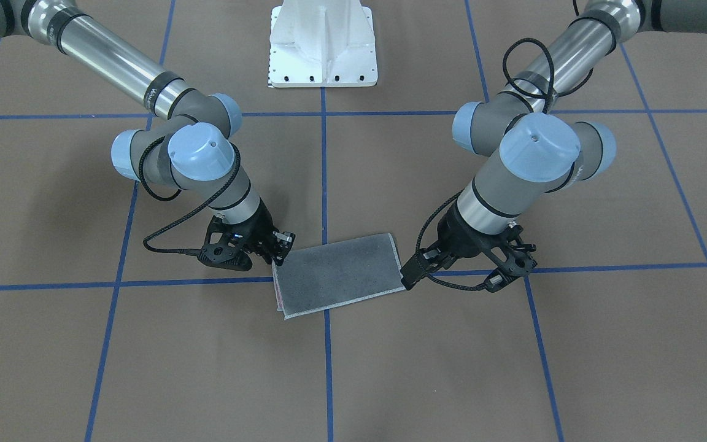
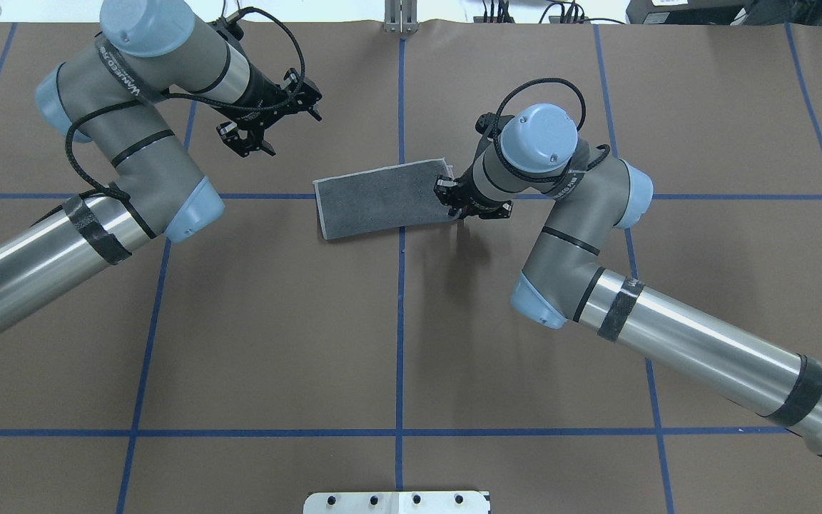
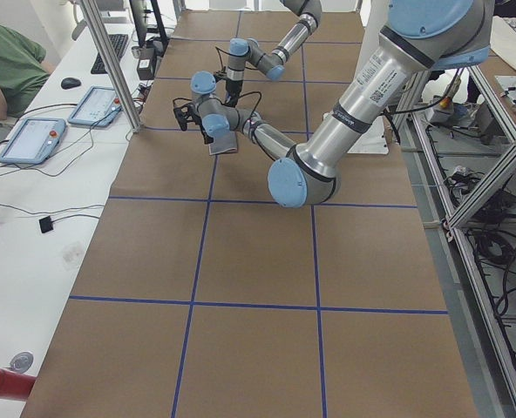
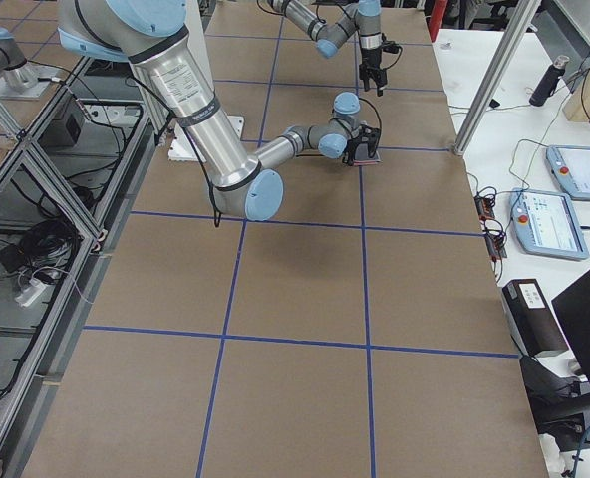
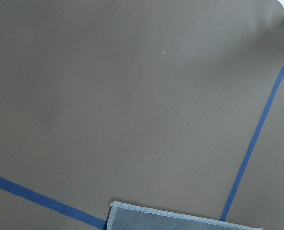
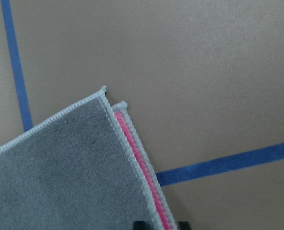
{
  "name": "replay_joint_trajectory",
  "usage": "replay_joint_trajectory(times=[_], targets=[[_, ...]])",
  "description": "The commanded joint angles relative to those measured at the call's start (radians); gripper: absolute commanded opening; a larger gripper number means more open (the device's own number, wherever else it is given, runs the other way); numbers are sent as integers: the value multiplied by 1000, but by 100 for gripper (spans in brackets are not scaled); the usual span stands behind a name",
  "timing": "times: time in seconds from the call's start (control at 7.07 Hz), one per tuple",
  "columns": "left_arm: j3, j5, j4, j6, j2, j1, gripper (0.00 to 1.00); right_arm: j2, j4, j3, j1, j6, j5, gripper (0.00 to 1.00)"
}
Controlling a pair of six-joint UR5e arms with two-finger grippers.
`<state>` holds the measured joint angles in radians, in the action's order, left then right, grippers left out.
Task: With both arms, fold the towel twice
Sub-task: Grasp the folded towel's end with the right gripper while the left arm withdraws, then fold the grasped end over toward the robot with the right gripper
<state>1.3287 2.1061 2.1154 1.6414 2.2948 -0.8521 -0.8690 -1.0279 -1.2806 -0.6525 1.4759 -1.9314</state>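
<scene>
Overhead exterior view shows the brown table (image 2: 397, 343) with the left arm (image 2: 133, 143) and the right arm (image 2: 575, 214) reaching to the middle. There the towel (image 2: 382, 200) lies flat, already folded once into a long rectangle, grey face up, across a blue tape line (image 2: 402, 107). The right gripper (image 2: 454, 202) is down at one short end. In the right wrist view its dark fingertips (image 6: 140, 224) stand a little apart on both sides of the stitched edge, and the cloth between them is not yet pinched. The left gripper (image 1: 410, 275) hangs near the other short end, above the table; its jaws are wide apart. I judge the step is to take hold for the second fold. To do it well, the right gripper should catch both layers, because the pink strip (image 6: 137, 158) shows the lower layer sticks out a little. The left one should come lower and hold its end before any lifting.
</scene>
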Motion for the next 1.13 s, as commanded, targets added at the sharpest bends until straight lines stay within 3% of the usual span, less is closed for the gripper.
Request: replay_joint_trajectory(times=[0.0,0.57,0.99], targets=[[1,0,0,0,2,-2,100,-2,0,-8,-10,0,-18,0],[1,2,0,0,0,-10,100,-113,6,-212,-28,-3,-179,0],[0,0,0,0,-3,-10,100,-157,8,-307,17,6,-210,0]])
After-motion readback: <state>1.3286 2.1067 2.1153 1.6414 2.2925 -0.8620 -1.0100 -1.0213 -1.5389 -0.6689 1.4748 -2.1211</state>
